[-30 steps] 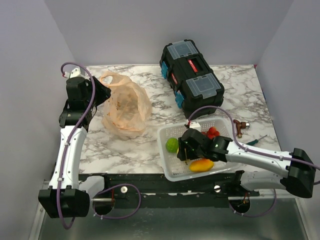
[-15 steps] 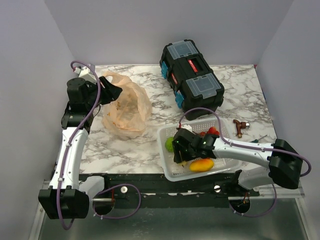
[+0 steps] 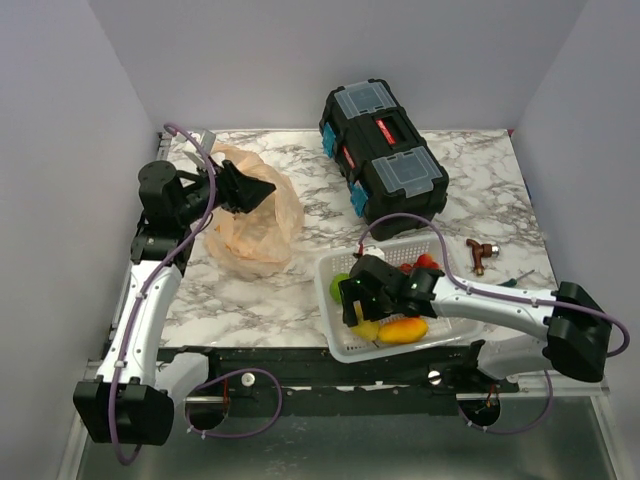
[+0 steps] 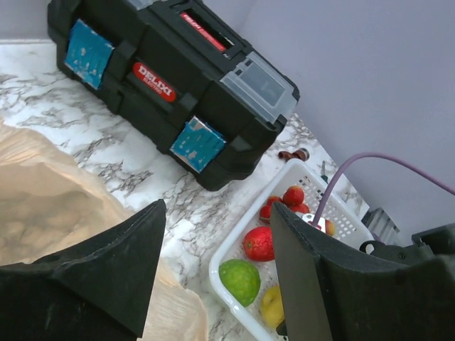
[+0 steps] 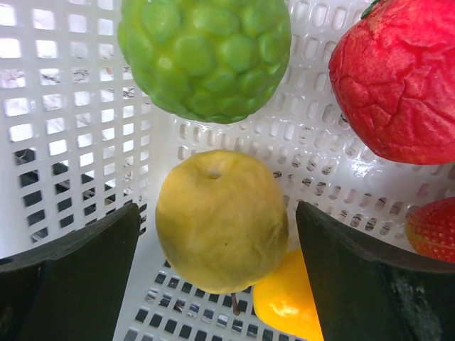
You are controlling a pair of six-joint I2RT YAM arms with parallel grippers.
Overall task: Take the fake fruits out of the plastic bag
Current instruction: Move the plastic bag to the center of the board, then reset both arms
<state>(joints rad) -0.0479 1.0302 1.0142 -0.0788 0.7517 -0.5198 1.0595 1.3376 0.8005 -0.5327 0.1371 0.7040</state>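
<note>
Right wrist: wide-open, empty right tool [image 5: 217, 226] flanks yellow fruit [image 5: 222, 213], seemingly untouched, in basket [image 5: 64, 106] beside green ball [image 5: 206, 57].

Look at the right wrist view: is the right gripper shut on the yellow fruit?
No: the right gripper is open, its fingers standing on either side of the yellow fruit with a gap showing on each side.
</note>
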